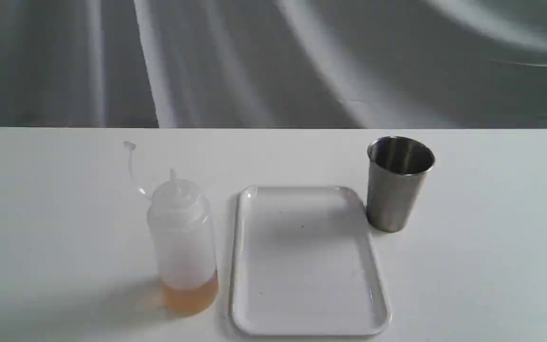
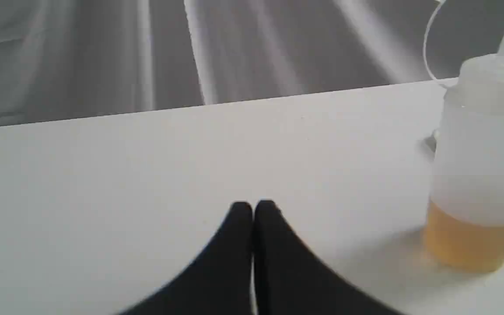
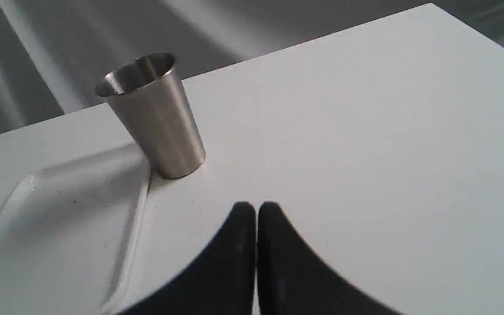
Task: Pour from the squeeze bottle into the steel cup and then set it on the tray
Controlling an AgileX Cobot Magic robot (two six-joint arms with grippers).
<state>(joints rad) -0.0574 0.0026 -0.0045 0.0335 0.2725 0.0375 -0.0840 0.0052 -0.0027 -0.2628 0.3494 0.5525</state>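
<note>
White worktop, white tray, barely a shade between them. The bottle is milky and translucent, with an amber band of liquid at its base. The cup is brushed grey metal, darker inside. Left tool and right tool are plain black. Behind, a grey backdrop streaked pale.

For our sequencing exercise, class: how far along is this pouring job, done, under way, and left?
Done: nothing visible. The squeeze bottle stands upright on the table beside the tray, amber liquid at its base; the steel cup stands across it. In hand: nothing; left claw and right claw are both shut, empty. Left: grasping, pouring, placing on the tray.
</note>
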